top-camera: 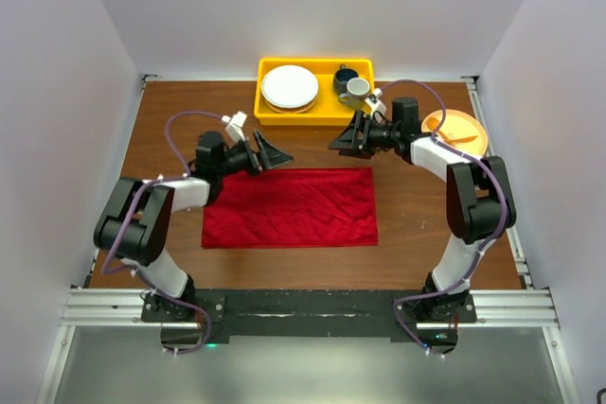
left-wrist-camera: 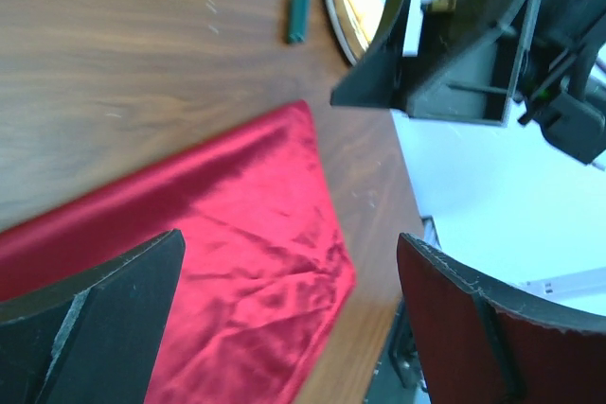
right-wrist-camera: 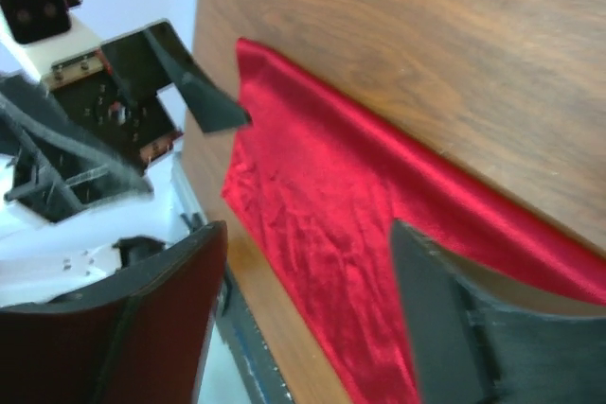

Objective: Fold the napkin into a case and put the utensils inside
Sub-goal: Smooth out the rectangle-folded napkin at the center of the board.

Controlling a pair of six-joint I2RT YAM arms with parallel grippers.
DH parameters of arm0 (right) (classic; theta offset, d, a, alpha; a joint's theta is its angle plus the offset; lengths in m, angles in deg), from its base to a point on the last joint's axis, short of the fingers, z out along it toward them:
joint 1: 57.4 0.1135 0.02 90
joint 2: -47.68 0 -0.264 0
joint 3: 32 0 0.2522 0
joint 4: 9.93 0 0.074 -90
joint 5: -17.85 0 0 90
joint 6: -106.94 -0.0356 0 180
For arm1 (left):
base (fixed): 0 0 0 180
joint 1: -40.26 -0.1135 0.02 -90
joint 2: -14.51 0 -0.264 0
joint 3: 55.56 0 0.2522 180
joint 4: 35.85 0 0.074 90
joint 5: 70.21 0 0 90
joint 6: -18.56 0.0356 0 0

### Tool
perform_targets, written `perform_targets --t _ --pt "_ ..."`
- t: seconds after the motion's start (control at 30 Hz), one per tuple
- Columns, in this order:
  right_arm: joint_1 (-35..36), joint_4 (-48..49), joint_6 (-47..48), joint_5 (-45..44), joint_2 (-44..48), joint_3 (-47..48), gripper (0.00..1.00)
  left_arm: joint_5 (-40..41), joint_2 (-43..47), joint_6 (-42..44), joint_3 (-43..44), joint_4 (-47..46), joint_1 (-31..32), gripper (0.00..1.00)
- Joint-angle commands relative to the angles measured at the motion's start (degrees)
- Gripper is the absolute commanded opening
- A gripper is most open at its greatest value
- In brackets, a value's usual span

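The red napkin point(top-camera: 290, 207) lies flat on the wooden table as a wide rectangle, creased, with its far edge a smooth fold. My left gripper point(top-camera: 274, 153) hovers just above the napkin's far edge near its middle, open, with nothing between its fingers; in the left wrist view the napkin point(left-wrist-camera: 237, 234) lies below this gripper point(left-wrist-camera: 292, 238). My right gripper point(top-camera: 338, 143) hangs over the far right corner, facing the left one, also open and empty point(right-wrist-camera: 308, 226). Thin gold utensils point(top-camera: 462, 137) seem to lie on the orange plate point(top-camera: 445, 123) at the right, too small to make out.
A yellow tray point(top-camera: 315, 118) at the back holds stacked white plates point(top-camera: 290, 87) and two mugs point(top-camera: 352, 85). A small green object point(left-wrist-camera: 297, 16) lies on the table near the orange plate. The two grippers are close together, tip to tip. White walls enclose the table.
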Motion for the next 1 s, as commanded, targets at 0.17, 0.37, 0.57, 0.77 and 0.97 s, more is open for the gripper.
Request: perform_targets --t 0.17,0.37,0.57,0.77,0.97 --pt "0.47 -7.41 6.46 -10.99 -7.7 1.23 0.28 9.67 -14.36 -11.17 10.4 -10.98 11.42 1.0" --pt "0.38 -10.22 7.77 -14.6 -11.3 2.02 0.21 12.4 -20.34 -13.2 12.87 -10.02 12.47 1.0" --pt "0.46 -14.8 10.41 -18.99 -12.62 3.17 0.2 13.28 -22.02 -13.73 8.93 -9.05 8.88 1.0" --pt "0.11 -16.38 11.47 -19.87 -13.42 2.99 0.17 10.65 -18.51 -11.71 3.04 -6.07 1.59 1.0" --pt "-0.06 -17.0 12.52 -20.66 -12.98 2.64 0.16 6.87 -12.81 -6.27 -0.92 -1.41 -7.38 1.0"
